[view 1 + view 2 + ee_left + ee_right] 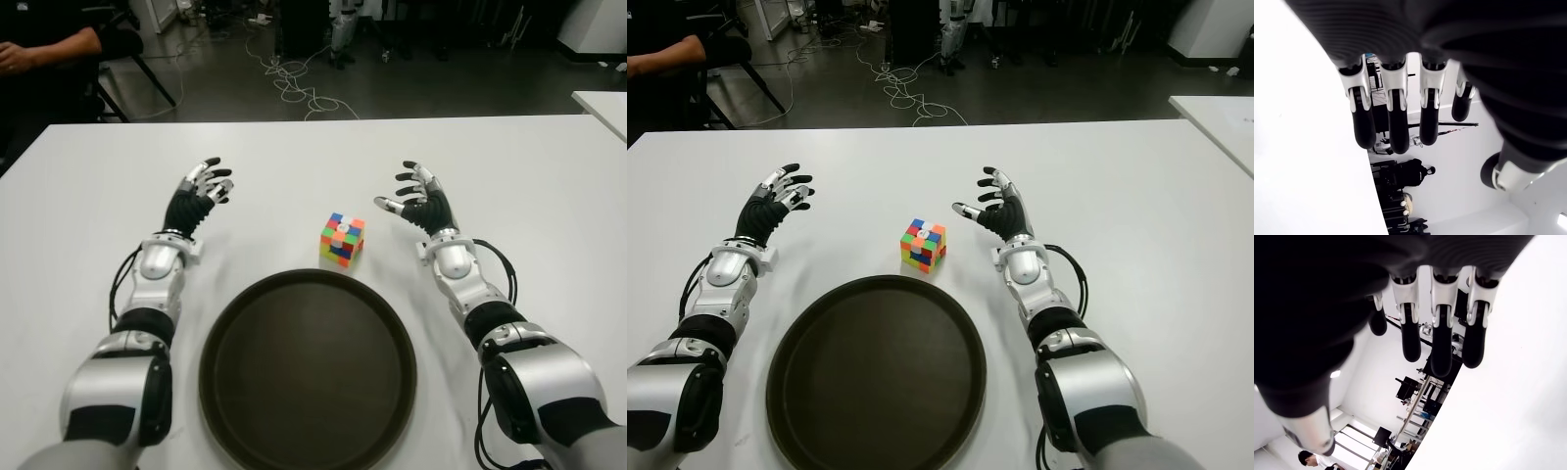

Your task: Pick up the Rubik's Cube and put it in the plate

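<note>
Fingers of the right hand are spread and hold nothing; the hand shows just right of the cube, not touching it; the left hand shows well to the cube's left, its fingers likewise apart and empty; the cube stands on the white tabletop between the hands, just beyond the far rim of the plate; its faces are a scramble of green, orange, red, blue and yellow squares, one corner turned towards the robot; the plate is round and dark brown.
</note>
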Tool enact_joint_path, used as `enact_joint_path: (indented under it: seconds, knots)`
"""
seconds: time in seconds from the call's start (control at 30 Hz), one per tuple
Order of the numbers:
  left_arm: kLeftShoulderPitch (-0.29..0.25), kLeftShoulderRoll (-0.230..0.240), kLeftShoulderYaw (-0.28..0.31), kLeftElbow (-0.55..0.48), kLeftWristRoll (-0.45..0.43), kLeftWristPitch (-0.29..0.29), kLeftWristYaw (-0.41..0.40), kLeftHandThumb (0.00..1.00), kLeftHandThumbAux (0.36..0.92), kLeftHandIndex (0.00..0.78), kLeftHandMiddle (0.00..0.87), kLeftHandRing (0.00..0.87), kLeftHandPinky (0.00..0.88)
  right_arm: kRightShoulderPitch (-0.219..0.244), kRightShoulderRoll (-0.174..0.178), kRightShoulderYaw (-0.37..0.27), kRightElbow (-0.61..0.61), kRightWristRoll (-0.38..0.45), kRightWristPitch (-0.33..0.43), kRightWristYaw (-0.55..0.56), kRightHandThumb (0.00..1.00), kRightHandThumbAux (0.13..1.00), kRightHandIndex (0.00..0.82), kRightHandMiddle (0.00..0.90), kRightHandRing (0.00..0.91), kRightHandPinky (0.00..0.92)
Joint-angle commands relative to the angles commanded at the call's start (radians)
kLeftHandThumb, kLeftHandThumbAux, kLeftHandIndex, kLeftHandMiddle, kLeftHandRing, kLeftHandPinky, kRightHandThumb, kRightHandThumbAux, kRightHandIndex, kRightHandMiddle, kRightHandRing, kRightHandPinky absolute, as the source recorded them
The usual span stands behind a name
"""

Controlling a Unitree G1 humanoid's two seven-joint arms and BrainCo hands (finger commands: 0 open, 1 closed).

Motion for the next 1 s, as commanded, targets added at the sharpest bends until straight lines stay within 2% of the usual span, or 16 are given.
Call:
enact_joint_path:
  seconds: [0.8,1.0]
  knots:
    - [0.001,0.003,-0.006,-0.004,0.006,-0.006,-0.002,0.153,0.595,0.146,0.239,0.254,0.291,-0.004,-0.003,0.014,0.002,-0.014,0.009,-0.015,0.08,0.726,0.167,0.267,0.323,0.374]
    - [0.003,0.002,-0.005,-0.004,0.005,-0.006,0.001,0.158,0.595,0.147,0.235,0.254,0.29,-0.003,0.0,0.007,0.002,-0.003,0.01,-0.001,0.099,0.725,0.168,0.271,0.325,0.375]
